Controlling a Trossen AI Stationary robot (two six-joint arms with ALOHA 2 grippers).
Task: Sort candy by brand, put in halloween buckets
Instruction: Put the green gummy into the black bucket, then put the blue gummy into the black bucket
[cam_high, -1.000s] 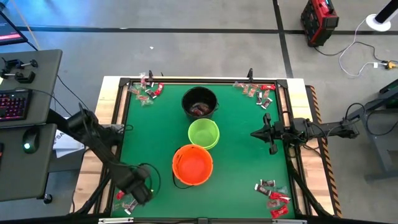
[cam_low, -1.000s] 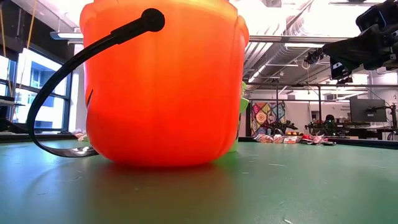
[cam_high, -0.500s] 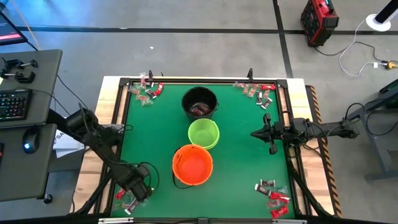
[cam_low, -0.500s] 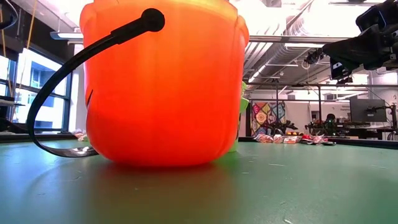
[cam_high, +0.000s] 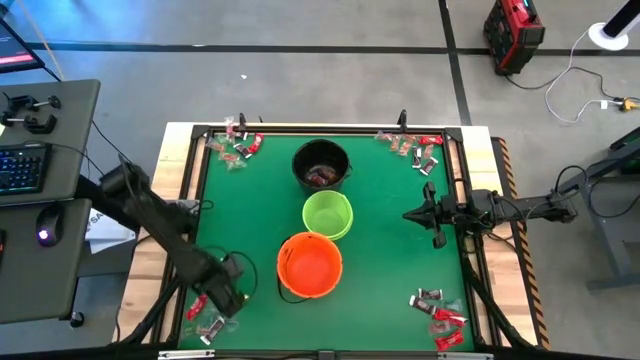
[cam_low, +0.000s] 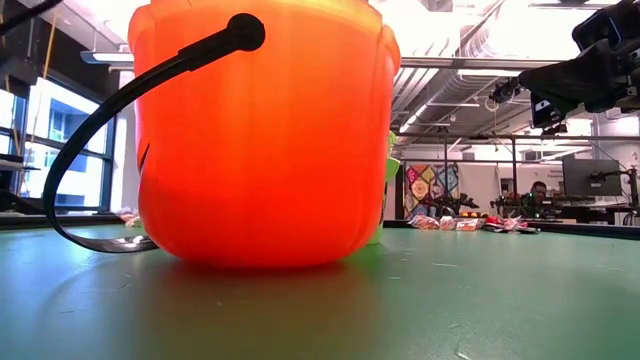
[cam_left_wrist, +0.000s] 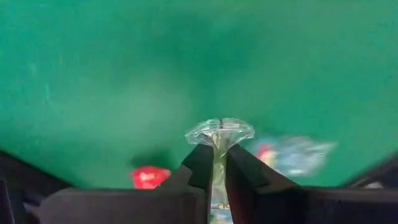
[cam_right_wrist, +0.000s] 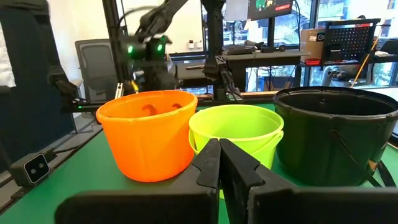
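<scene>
Table (cam_high: 400, 250): green mat, candy heaped at all four corners; three buckets in a line down the centre of the high view, the black bucket (cam_high: 321, 165) uppermost, the green bucket (cam_high: 327, 214) in the middle, the orange bucket (cam_high: 309, 265) lowest.

Step in hand, as judged: carry one piece to its matching bucket. To do this well, lift clear of the lower-left pile (cam_high: 205, 318), confirm the brand before choosing a bucket, and release only once above the rim.

Left arm: reaches diagonally from the left edge toward the lower left of the high view. The left gripper (cam_high: 228, 285) sits just left of the orange bucket, clenched on a silvery-clear candy (cam_left_wrist: 219, 134) whose crimped end protrudes between the fingers.

Right arm: extended horizontally from the right edge; the right gripper (cam_high: 412, 214) waits right of the green bucket, fingers pressed together, holding nothing.
</scene>
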